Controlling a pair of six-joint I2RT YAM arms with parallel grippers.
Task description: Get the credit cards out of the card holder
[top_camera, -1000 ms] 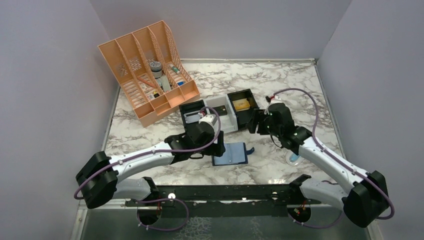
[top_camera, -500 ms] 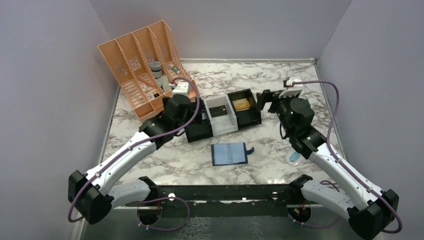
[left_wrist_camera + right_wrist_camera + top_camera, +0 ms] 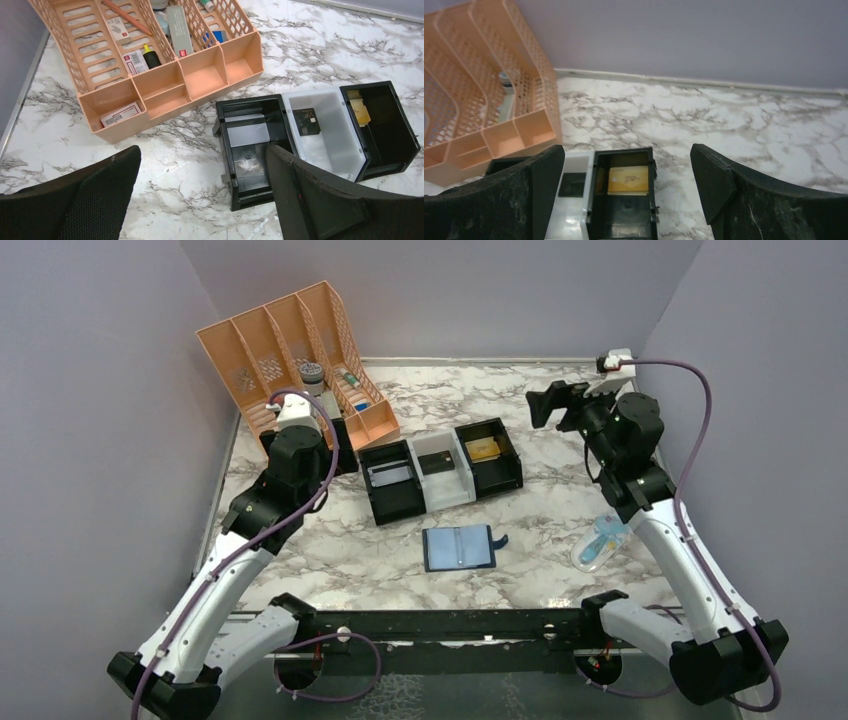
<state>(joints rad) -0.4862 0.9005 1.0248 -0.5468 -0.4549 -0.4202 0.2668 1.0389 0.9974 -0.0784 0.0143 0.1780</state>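
Note:
The card holder lies open and flat on the marble, blue-grey inside facing up, apart from both arms. Three credit cards rest in a row of box trays behind it. A grey card sits in the left black tray. A black card is in the white tray, and a gold card in the right black tray. My left gripper hangs open near the rack, left of the trays. My right gripper is raised and open, back right of the trays. Both are empty.
An orange slotted file rack with pens and small items stands at the back left. A clear packet with a blue item lies by the right arm. Grey walls close in the table on three sides.
Both arms drew back from the trays and the card holder, the left toward the rack, the right up to the back right. Both grippers opened wider.

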